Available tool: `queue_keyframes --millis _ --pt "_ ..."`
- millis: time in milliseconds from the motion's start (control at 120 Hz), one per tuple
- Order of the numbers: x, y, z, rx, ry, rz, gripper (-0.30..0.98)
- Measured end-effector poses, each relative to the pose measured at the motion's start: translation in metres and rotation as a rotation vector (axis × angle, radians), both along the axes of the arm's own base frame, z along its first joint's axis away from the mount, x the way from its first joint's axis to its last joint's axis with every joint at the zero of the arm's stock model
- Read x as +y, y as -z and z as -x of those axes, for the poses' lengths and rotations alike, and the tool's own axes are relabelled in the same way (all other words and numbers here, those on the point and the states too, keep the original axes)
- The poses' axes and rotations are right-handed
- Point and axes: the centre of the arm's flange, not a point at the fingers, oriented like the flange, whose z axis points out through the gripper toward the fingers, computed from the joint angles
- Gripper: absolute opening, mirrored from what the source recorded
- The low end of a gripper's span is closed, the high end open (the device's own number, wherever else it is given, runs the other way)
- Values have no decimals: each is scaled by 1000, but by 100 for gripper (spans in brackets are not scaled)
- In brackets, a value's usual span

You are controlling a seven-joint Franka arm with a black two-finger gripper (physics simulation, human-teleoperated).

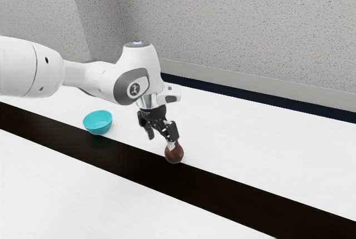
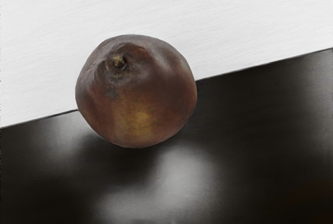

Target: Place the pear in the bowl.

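The pear (image 1: 174, 153) is on the table (image 1: 267, 139), at the edge of the black strip (image 1: 222, 189) that crosses the white top. It is brown, with an amber patch low on its side, and it stands upright, its narrow end up. In the wrist view we look down on its stem, set in a small hollow; there the pear overlaps the line between white and black, and a soft pale sheen lies on the strip beside it.

Our gripper (image 1: 161, 141) is just above the pear, tilted, its two black fingers apart. One fingertip overlaps the pear's neck in the exterior view; we cannot tell whether it touches. The other is on the bowl's side, off the pear.

The bowl (image 1: 97, 123) is turquoise and upright, toward the exterior view's left, well apart from the pear and also by the strip's edge. The pear is outside it.

Our white arm (image 1: 28, 66) reaches in from the exterior view's left, above the table and the bowl. Past the table's far side run a navy band (image 1: 267, 102) and a pale grey ledge (image 1: 250, 80), then the speckled grey wall (image 1: 239, 22).
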Motion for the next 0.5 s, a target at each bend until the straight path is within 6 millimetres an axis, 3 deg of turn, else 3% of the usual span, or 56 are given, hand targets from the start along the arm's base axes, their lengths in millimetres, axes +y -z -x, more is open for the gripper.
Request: queue_keyframes --millis 167,500 --pt "2 13 -25 -22 -3 14 69" --pt "7 55 -52 -4 2 31 69"
